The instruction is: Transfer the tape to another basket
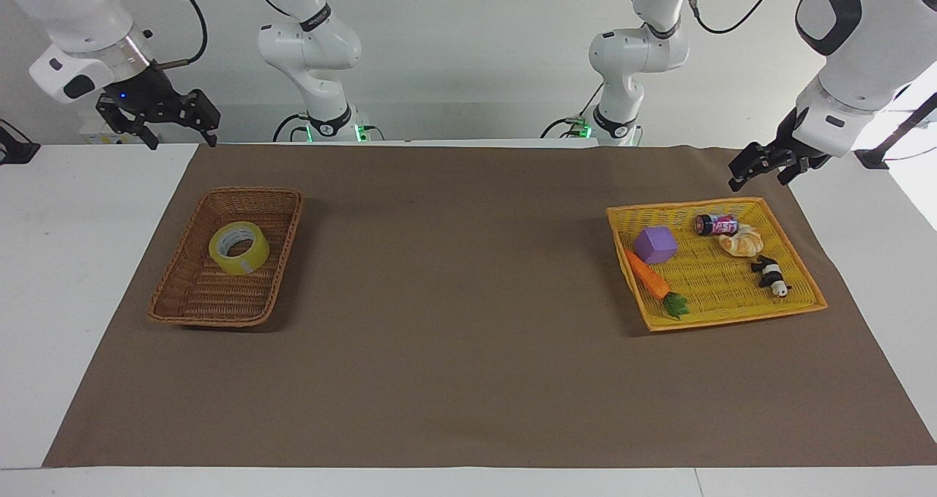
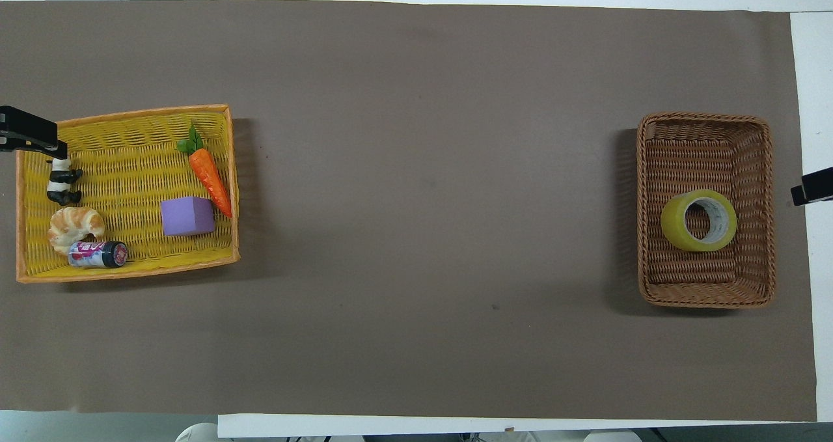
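Observation:
The yellow tape roll (image 1: pixel 239 247) lies flat in the brown wicker basket (image 1: pixel 192 303) at the right arm's end of the table; it also shows in the overhead view (image 2: pixel 698 220), inside the basket (image 2: pixel 706 295). My right gripper (image 1: pixel 183 141) is open and empty, raised high over the table's edge beside the mat's corner, well clear of the basket; only its tip (image 2: pixel 812 187) shows from overhead. My left gripper (image 1: pixel 758 181) is open and empty, and waits above the robots' corner of the yellow tray (image 1: pixel 732 320).
The flat yellow tray (image 2: pixel 123 273) at the left arm's end holds a purple cube (image 2: pixel 187 215), a toy carrot (image 2: pixel 209 172), a croissant (image 2: pixel 75 225), a small can (image 2: pixel 99 254) and a panda figure (image 2: pixel 62 183). Brown mat (image 1: pixel 454 299) covers the table between the two baskets.

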Controlling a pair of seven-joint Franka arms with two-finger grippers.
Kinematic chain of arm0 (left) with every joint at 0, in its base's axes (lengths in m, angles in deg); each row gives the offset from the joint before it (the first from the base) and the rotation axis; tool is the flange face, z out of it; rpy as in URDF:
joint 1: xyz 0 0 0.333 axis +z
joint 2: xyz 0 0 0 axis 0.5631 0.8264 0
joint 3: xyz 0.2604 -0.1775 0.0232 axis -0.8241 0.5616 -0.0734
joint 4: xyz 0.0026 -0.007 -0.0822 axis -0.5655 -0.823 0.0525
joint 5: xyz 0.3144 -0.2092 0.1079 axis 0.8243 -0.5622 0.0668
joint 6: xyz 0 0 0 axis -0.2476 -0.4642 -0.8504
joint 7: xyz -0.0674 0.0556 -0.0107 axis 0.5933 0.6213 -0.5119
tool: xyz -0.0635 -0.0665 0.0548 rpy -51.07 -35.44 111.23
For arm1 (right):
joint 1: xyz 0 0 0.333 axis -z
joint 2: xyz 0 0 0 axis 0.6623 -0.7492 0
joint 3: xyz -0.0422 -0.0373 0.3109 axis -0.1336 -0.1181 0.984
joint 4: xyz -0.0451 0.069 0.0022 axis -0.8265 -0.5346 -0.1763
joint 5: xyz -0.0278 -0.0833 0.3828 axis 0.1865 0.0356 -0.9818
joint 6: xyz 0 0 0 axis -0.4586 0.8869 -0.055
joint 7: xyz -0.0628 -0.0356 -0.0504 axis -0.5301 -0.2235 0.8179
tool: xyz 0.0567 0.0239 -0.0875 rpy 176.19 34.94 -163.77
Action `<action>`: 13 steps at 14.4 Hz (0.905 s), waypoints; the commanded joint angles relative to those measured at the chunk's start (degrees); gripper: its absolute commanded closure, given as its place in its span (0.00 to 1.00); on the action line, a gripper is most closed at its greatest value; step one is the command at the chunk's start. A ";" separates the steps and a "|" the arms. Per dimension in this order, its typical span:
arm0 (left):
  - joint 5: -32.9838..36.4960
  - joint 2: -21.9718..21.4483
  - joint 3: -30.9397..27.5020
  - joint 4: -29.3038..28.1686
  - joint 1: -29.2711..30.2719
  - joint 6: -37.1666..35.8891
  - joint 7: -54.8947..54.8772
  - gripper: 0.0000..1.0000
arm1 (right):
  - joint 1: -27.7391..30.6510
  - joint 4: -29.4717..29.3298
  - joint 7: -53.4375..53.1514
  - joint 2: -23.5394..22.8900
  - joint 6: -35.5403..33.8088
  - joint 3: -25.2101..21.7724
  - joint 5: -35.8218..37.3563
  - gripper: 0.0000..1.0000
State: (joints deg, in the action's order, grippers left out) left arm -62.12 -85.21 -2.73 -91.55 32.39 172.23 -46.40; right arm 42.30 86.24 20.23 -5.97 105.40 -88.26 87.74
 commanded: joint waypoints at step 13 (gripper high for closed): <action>1.16 -1.02 -0.11 -0.89 -0.14 -0.40 0.55 0.00 | -3.72 -2.20 -2.90 -1.66 -1.25 -6.21 0.61 0.00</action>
State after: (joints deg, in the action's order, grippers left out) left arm -62.12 -85.21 -2.73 -91.55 32.39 172.21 -46.40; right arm 38.24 85.15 18.14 -7.06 104.98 -94.29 87.75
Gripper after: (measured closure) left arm 0.000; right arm 0.000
